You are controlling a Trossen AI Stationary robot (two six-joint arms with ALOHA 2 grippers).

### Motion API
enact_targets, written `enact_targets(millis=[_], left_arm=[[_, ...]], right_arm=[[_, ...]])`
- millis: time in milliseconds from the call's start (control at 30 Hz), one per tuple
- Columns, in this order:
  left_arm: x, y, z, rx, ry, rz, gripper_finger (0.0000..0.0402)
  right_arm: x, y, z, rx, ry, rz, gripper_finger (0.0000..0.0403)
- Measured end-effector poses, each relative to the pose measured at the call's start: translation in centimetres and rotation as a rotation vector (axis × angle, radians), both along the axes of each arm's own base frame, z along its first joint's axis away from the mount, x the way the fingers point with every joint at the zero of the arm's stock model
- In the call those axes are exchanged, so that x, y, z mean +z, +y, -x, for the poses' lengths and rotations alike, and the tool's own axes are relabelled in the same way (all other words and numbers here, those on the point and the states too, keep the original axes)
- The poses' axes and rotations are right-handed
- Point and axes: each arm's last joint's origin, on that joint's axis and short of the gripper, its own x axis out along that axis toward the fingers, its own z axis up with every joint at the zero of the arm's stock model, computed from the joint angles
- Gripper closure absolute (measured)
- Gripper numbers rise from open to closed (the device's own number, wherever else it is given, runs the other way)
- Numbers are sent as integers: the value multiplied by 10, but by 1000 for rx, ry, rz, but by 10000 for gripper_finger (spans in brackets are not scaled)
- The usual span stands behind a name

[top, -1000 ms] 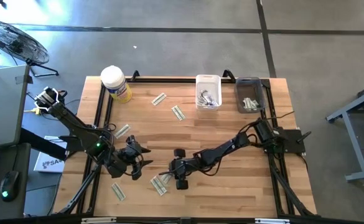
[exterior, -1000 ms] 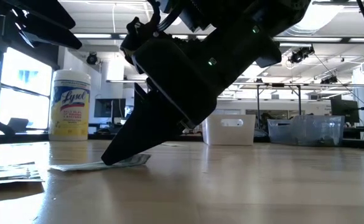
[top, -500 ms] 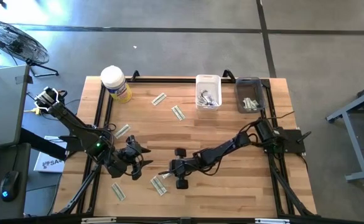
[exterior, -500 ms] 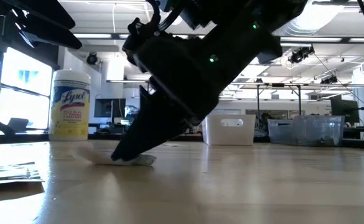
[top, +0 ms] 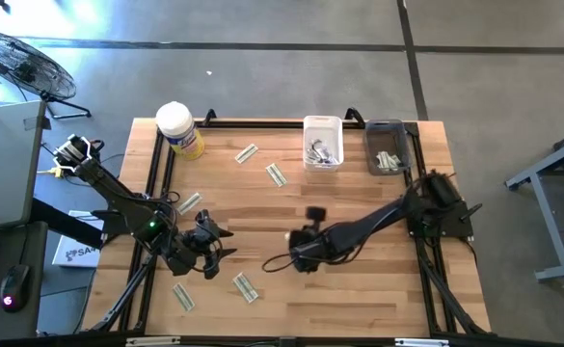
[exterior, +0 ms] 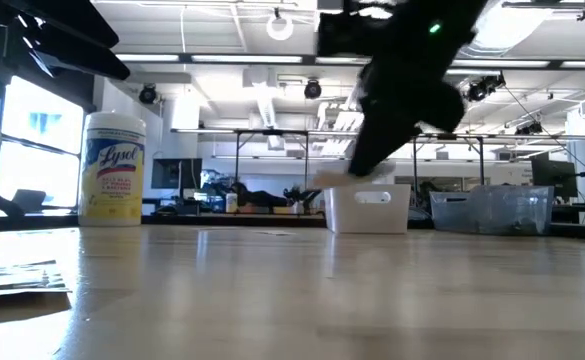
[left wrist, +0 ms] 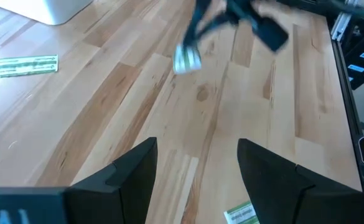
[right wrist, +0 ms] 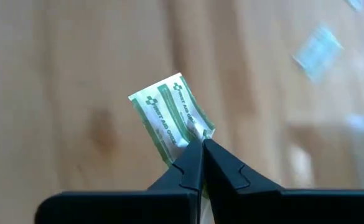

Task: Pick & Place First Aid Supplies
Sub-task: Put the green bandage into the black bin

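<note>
**A:** Where is the packet relative to the right tool (right wrist: 201,144)?

**B:** Pinched at its tip. The two dark fingers (right wrist: 185,168) meet on one end of a narrow pale-green-and-white paper strip packet (right wrist: 172,117), and the rest of the strip sticks out past them. From above, that tool (top: 295,253) sits over the middle of the light wooden tabletop (top: 359,299), and from table height it is up in the air, clear of the wood.

**A:** And the left tool?

**B:** The left tool (top: 226,242) is held well above the near-left part of the tabletop, its fingers (left wrist: 129,175) apart with nothing between them. One more green-and-white strip (top: 245,286) lies flat just beside it, and another (top: 183,297) lies nearer the front edge.

**A:** What differs from a second ago?

**B:** Then the right tool was down on the wood near the front, half closed over a small cluster of strips. Now it has closed on one strip, lifted off the surface and shifted toward the centre, so only one strip is left where the cluster lay. The left arm has not moved.

**A:** The other supplies?

**B:** Loose strips (top: 276,174) lie toward the back, with more packets in the white rectangular plastic bin (top: 323,125) and the clear one (top: 385,130).
</note>
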Motion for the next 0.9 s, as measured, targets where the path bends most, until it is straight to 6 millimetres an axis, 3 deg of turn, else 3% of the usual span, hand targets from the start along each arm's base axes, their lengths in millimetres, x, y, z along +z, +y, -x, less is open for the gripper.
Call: enact_targets(millis=[367, 467, 600, 900], left_arm=[[0, 0, 0, -1, 1, 5, 181], [0, 0, 0, -1, 0, 5, 181], [0, 0, 0, -1, -1, 7, 181], [0, 0, 0, -1, -3, 6, 181]], right_arm=[[88, -57, 95, -558, 71, 242, 399], [102, -73, 108, -656, 6, 246, 401], [102, -103, 127, -730, -53, 237, 401], [66, -173, 179, -1012, -99, 189, 401]])
